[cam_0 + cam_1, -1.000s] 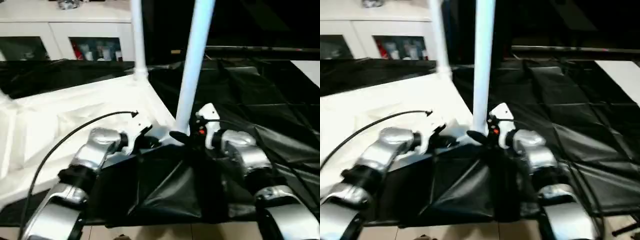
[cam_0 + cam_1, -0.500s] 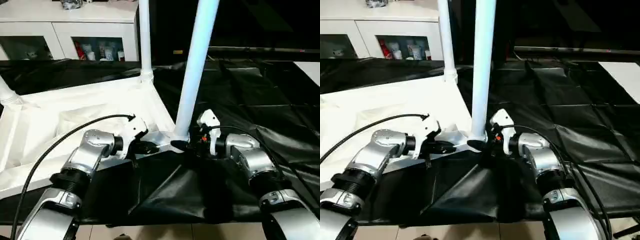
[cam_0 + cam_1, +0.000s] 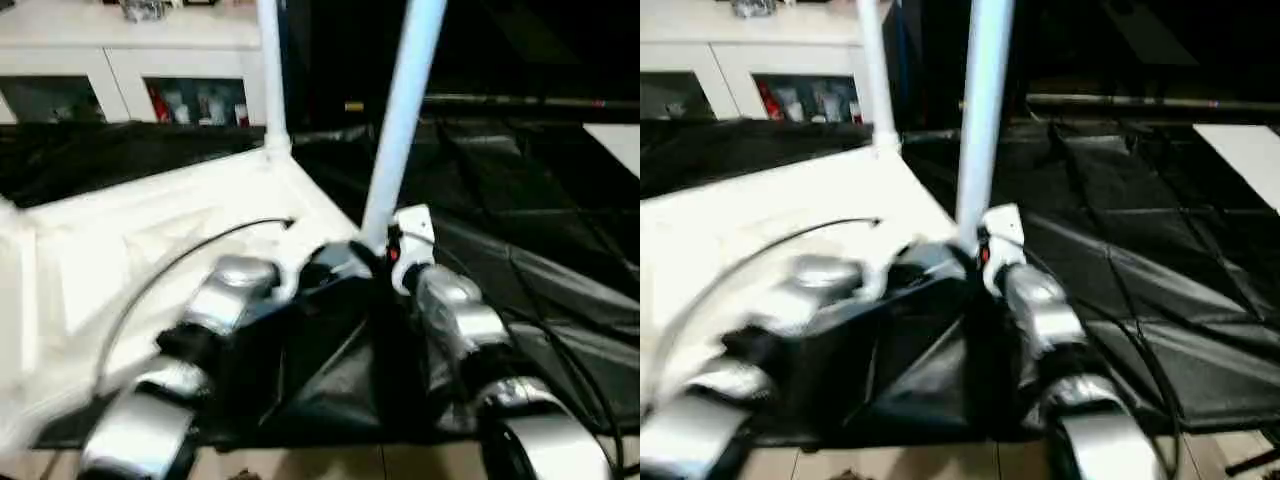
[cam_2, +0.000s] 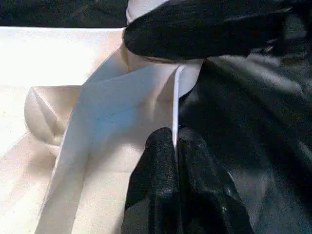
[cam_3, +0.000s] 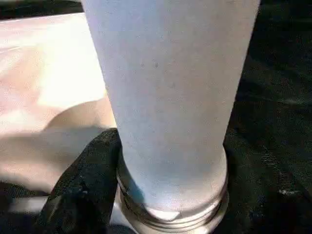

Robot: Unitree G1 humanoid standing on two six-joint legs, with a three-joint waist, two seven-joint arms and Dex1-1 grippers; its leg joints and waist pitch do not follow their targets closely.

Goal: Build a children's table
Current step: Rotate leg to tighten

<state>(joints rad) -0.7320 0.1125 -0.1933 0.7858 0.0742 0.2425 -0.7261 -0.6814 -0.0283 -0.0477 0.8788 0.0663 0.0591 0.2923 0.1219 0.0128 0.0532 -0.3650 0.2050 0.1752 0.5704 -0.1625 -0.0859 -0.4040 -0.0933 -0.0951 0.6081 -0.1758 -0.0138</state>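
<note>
The white tabletop (image 3: 150, 230) lies underside up on a black sheet. One white leg (image 3: 270, 70) stands in its far corner socket. A second leg (image 3: 400, 130) rises from the near right corner, leaning slightly right. My right gripper (image 3: 382, 252) is shut on this leg's base, and in the right wrist view its black fingers (image 5: 83, 190) sit on both sides of the leg (image 5: 170, 97) just above its threaded end. My left gripper (image 4: 174, 146) is shut on the tabletop's thin rim (image 4: 176, 97), right beside that corner socket.
A white cabinet with glass doors (image 3: 130, 60) stands behind the tabletop. The black sheet (image 3: 520, 200) spreads out to the right, rumpled near my arms. A dark bar (image 3: 520, 100) runs along the back right. Pale floor shows at the bottom edge.
My arms and the tabletop have shifted and blurred, but the camera has not moved. My left gripper has come closer to the near corner socket. The right gripper still holds the leg's base.
</note>
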